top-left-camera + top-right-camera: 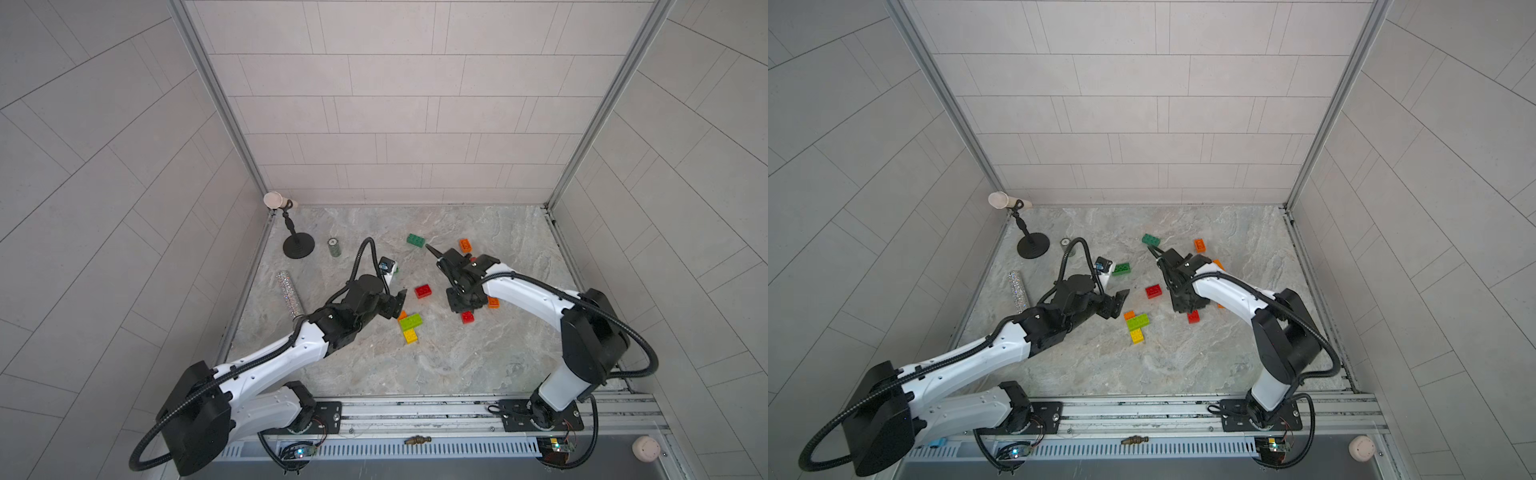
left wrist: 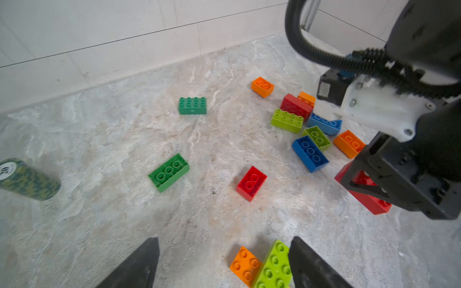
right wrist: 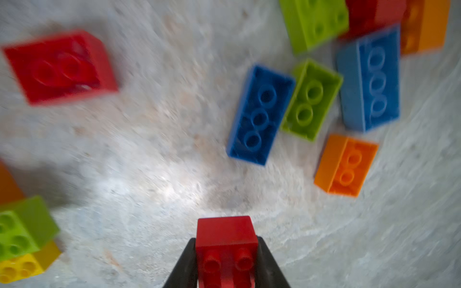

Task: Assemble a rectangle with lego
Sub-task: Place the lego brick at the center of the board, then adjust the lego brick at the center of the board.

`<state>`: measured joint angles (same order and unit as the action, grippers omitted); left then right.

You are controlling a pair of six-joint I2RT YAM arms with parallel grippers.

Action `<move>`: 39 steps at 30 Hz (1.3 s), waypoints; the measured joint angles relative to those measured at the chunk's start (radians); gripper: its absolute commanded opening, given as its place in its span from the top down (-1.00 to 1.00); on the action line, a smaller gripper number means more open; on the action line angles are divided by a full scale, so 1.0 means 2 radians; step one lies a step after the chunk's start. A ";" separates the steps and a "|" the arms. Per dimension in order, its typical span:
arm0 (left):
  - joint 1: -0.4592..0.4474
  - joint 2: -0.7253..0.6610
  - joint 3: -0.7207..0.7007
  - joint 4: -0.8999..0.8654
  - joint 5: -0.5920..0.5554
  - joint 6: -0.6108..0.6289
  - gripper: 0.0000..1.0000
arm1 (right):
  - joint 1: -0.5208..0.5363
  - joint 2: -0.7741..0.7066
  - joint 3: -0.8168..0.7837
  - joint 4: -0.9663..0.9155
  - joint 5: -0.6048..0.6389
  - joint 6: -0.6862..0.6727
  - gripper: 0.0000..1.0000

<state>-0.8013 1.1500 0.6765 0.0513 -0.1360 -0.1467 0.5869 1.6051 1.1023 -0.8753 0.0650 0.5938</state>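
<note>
Right gripper (image 3: 226, 239) clamping glossy studded red brick (image 3: 224, 229), left gripper (image 2: 225, 239) spread wide, empty

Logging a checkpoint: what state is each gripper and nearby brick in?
Left gripper: open, empty.
Right gripper: shut on red plastic lego brick.
Orange, lime and yellow brick cluster: stacked together, studs up.
Lone red brick: upside down.
Far dark green brick: studs up.

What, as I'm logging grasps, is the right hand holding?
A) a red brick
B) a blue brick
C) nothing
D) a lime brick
A: in the right wrist view, the right hand is closed on a red brick, with a finger against each side.
</note>
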 measured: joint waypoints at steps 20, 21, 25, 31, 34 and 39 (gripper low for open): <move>-0.022 0.025 0.000 0.021 -0.028 0.005 -0.72 | -0.009 -0.090 -0.180 0.078 -0.080 0.148 -0.17; -0.022 0.025 0.000 0.021 -0.028 0.005 -0.72 | 0.001 -0.087 -0.174 0.082 -0.087 0.153 -0.17; -0.023 0.025 0.000 0.021 -0.028 0.005 -0.72 | 0.032 -0.055 -0.123 0.101 -0.108 0.160 -0.16; -0.023 0.017 -0.002 0.018 -0.037 0.008 -0.72 | 0.039 -0.064 -0.087 0.079 -0.096 0.130 -0.38; -0.023 0.008 -0.009 0.021 -0.039 0.008 -0.72 | 0.035 -0.065 -0.072 0.040 -0.082 0.074 -0.51; -0.023 0.008 -0.024 0.029 -0.033 -0.002 -0.73 | 0.025 -0.033 -0.024 0.023 -0.072 -0.025 -0.71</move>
<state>-0.8471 1.1660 0.6289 0.1085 -0.2028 -0.1509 0.6369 1.5391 1.0550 -0.8291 -0.0795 0.5434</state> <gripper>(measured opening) 0.860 0.835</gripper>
